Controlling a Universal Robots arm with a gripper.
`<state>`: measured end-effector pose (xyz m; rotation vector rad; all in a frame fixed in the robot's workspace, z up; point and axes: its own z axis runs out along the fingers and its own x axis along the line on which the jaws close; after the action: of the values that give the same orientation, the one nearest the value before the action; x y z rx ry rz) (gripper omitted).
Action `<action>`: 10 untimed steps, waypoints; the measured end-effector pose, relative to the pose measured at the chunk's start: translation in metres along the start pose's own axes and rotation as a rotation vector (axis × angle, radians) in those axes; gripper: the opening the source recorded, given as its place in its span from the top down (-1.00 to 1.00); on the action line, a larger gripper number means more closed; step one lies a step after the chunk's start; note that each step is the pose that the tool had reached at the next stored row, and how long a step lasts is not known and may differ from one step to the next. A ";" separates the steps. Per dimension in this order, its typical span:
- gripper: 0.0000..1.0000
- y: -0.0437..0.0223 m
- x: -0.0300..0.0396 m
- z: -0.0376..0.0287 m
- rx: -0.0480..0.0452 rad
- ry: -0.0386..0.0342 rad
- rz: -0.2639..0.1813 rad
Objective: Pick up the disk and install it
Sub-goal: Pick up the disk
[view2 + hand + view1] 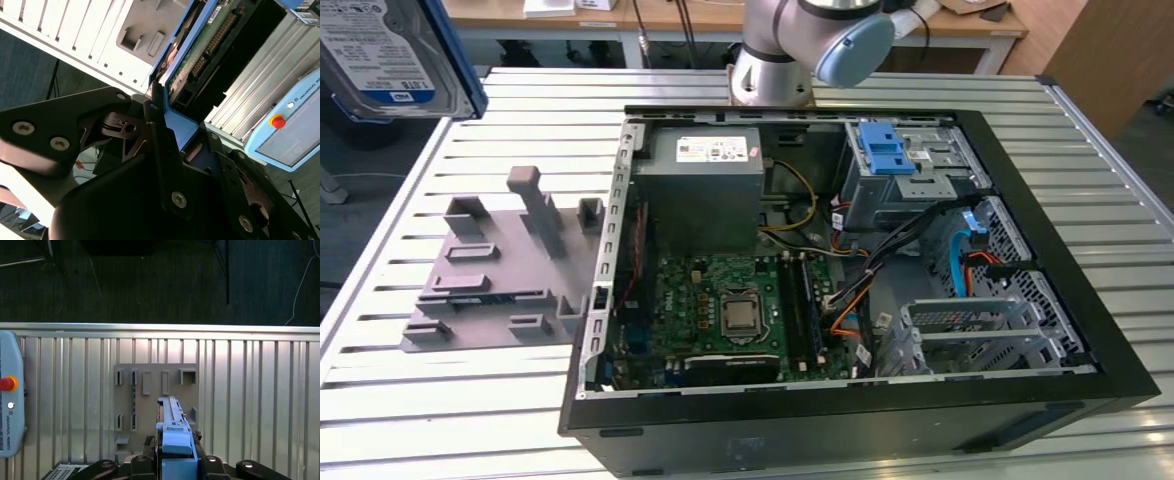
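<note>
High above the counter (454,420), at the far edge of the exterior view's left, we see the disk (387,50) held clear of everything, its blue-and-white label facing that camera; in both wrist views the claw (175,125) is clamped on the disk, its dark fingers (156,130) pressing either side of the blue plastic rail (175,440); in the second wrist view the disk's green circuit board (200,50) is turned toward us. On the counter lies a grey slotted holder (500,265), just beside the open computer case (854,410) on the exterior view's left; in the first wrist view we see this holder beyond the rail, well apart from it. Inside the case we make out a grey power-supply box (707,165), a motherboard (734,305) and, toward the exterior view's right, a grey drive bay with a blue latch (887,150); the disk is well apart from that bay. A pendant with a red button (10,405) rests at the counter's edge.
</note>
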<state>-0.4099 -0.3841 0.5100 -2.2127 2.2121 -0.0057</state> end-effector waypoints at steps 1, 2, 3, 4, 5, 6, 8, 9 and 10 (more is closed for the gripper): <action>0.27 -0.0017 0.0002 0.0000 -0.0001 0.0000 0.000; 0.27 -0.0034 0.0004 0.0000 -0.0002 0.0001 0.000; 0.27 -0.0050 0.0006 0.0000 -0.0001 0.0000 0.000; 0.27 -0.0065 0.0006 0.0001 -0.0002 0.0000 0.000; 0.27 -0.0082 0.0006 0.0001 -0.0002 0.0000 0.000; 0.27 -0.0098 0.0007 0.0001 -0.0003 0.0000 0.000; 0.27 -0.0129 0.0007 0.0001 -0.0003 0.0000 0.000; 0.27 -0.0145 0.0007 0.0001 -0.0003 0.0000 0.000; 0.27 -0.0161 0.0007 0.0002 -0.0002 0.0000 0.000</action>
<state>-0.3937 -0.3848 0.5100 -2.2128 2.2123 -0.0055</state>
